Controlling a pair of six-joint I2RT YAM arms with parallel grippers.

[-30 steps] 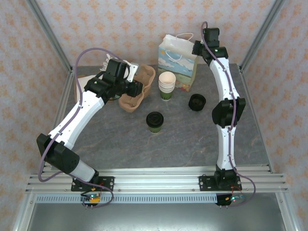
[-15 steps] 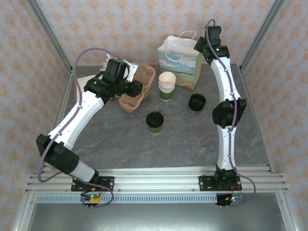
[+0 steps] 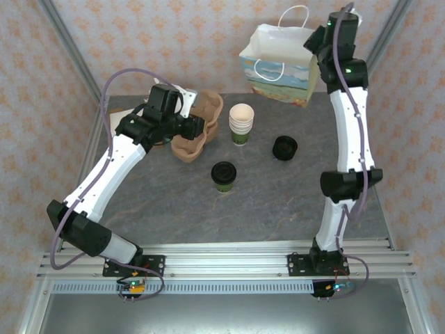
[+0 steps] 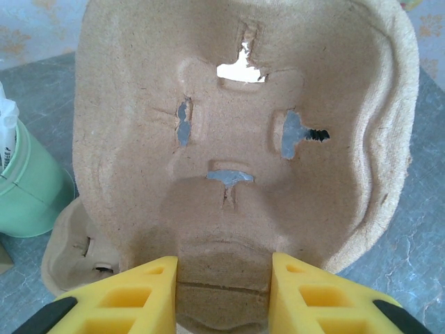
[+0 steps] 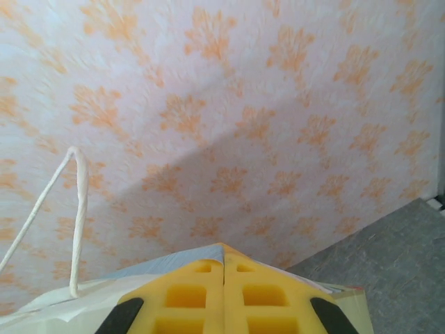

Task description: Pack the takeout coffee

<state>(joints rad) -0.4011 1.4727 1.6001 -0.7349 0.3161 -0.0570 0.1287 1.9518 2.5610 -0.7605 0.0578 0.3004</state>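
**Bag goes up, coffee waits**

The right end effector [image 3: 314,50] is pinched tight on the rim of the paper bag [image 3: 278,66]. Vs. a second ago, the bag is off the tabletop [image 3: 278,209] and hangs tilted at the back right. So I judge the bag is being brought into use, but nothing is packed yet. The takeout coffee [image 3: 224,175] stands lidded near the tabletop centre, apart from both arms. The left end effector [image 4: 222,268] holds the lip of the pulp carrier [image 4: 236,132], jaws narrow.

The top view gives the whole layout, incl. the cup stack [image 3: 240,122]. The left wrist view gives the carrier's slots up close. The right wrist view gives the yellow tips pressed together over the bag edge, with wallpaper [image 5: 278,104] behind.
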